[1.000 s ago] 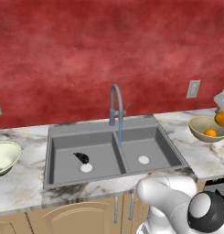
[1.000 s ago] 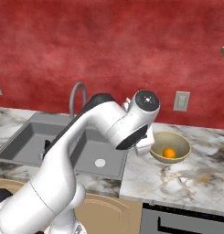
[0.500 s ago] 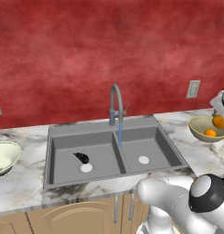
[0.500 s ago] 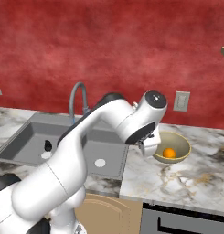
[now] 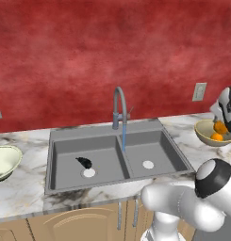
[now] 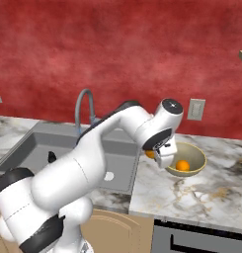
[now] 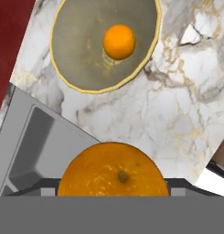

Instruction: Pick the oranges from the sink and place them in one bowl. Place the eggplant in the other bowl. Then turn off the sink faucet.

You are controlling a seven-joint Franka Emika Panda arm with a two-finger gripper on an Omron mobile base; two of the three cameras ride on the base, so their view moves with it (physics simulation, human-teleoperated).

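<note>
My gripper (image 6: 155,156) is shut on an orange (image 7: 113,170) and holds it above the marble counter, between the sink (image 5: 65,146) and the tan bowl (image 7: 72,68). The held orange (image 6: 150,154) hides the fingertips in the hand view. A second orange (image 7: 119,41) lies inside the tan bowl (image 6: 194,153). The dark eggplant (image 5: 84,162) rests by the drain of the left basin. The cream-white bowl (image 5: 4,160) stands on the counter at the far left. From the grey faucet (image 5: 119,106) a thin blue stream falls into the sink.
A wall outlet (image 5: 199,91) sits above the tan bowl, against the red wall. The counter's front edge and an appliance front (image 6: 201,237) lie below the bowl. Marble counter (image 7: 177,105) stretches around the bowl.
The hand with the orange has shifted slightly right and down towards the tan bowl, and the elbow has risen. Nothing else has moved.
</note>
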